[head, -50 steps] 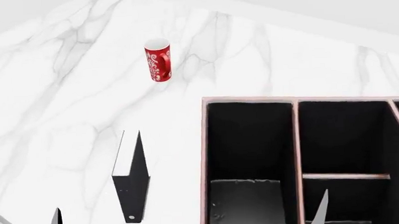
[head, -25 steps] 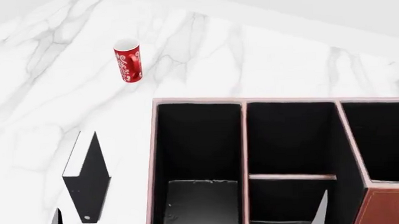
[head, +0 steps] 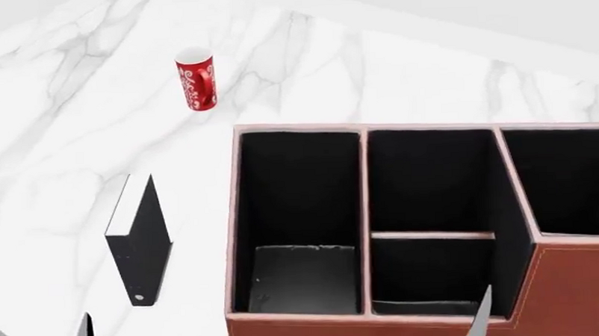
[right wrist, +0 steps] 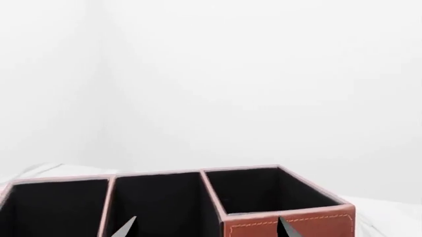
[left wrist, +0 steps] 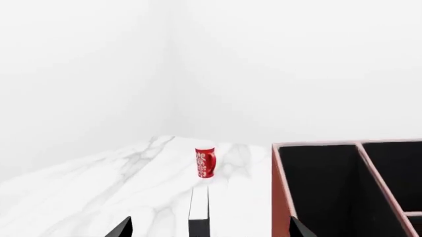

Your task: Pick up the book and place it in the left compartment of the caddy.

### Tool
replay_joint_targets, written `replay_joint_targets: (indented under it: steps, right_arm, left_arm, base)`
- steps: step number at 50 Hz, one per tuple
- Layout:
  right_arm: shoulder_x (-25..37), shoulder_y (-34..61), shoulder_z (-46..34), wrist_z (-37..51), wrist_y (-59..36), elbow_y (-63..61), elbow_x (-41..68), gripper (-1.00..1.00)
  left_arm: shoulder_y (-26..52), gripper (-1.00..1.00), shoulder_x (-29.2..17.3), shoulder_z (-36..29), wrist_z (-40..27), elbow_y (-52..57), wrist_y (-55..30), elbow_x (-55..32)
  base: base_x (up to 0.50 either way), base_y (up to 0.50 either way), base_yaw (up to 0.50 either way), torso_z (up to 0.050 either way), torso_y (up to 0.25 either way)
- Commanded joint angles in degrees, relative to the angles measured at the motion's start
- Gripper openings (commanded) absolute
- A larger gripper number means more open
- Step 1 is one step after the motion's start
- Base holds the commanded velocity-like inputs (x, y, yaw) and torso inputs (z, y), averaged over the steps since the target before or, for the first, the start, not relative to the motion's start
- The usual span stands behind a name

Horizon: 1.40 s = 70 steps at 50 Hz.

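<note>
From where I stood, the book (head: 140, 248) stood upright on its edge on the white marble table (head: 68, 109), spine toward the robot with the small white dot low on it, white pages facing up. It sat at about nine o'clock from the caddy (head: 402, 232), near its left wall but clear of it. The left compartment (head: 299, 213), the long black-lined bay, held nothing but its dark floor. A red mug (head: 197, 79) with white scrollwork stood upright at about eleven o'clock from the caddy, well apart from the book.

Compared with half a second before, the head camera's view had changed: the caddy's near reddish-brown wall now showed along the bottom, the box sat higher and fuller in frame, and the book appeared slightly further right and higher. A second before, the caddy had been cut off at the right edge; now all three bays were in sight.

The left gripper (left wrist: 209, 228) showed only two dark fingertips set wide apart, with the book's upper edge (left wrist: 198, 213) between them and not touched by either, so it was spread and empty. The right gripper (right wrist: 205, 226) likewise showed two pointed tips spread wide over the caddy's middle and right bays, holding nothing. In the head view only the finger tips poked up at the bottom edge.
</note>
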<state>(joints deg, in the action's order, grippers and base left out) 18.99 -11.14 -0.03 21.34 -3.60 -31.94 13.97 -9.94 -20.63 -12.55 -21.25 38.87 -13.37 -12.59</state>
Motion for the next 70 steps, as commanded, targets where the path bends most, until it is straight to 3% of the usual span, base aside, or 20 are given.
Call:
replay_joint_targets:
  steps: [1, 12, 29, 38, 55, 70]
  right_arm:
    - [-0.95, -0.05, 1.52, -1.66, -0.06, -0.55, 0.14, 1.00]
    - [-0.87, 0.06, 1.23, -1.71, 0.40, -0.31, 0.45, 1.00]
    - [-0.63, 0.08, 1.11, -1.44, 0.59, -0.08, 0.81, 1.00]
    - [-0.47, 0.18, 0.84, -1.31, 0.42, -0.08, 0.89, 1.00]
    - [-0.15, 0.78, -0.04, -1.00, -0.21, 0.29, 0.50, 1.00]
    - [0.03, 0.72, -0.41, -0.61, -0.44, 0.10, 0.52, 1.00]
  left_arm:
    - [0.71, 1.00, 1.20, 1.08, 0.22, -1.83, 2.86, 1.30]
    - [4.82, 1.00, 1.11, -2.18, 2.46, -2.98, -0.51, 0.50]
    - [23.33, 1.00, 4.37, -4.15, 5.45, -14.31, -11.61, -2.46]
    - [31.27, 1.00, 5.94, -3.41, 5.49, -18.03, -22.28, -6.52]
    - [41.59, 1.00, 9.09, -3.24, 8.24, -37.56, -19.97, -6.66]
    - [45.85, 1.00, 10.48, -2.87, 9.25, -51.14, -14.40, -5.42]
  base:
    - [0.00, 0.00, 0.00, 0.000, 0.000]
    - [0.00, 0.00, 0.00, 0.000, 0.000]
    - [0.00, 0.00, 0.00, 0.000, 0.000]
    - [0.00, 0.00, 0.00, 0.000, 0.000]
    - [0.00, 0.00, 0.00, 0.000, 0.000]
    - [0.00, 0.00, 0.00, 0.000, 0.000]
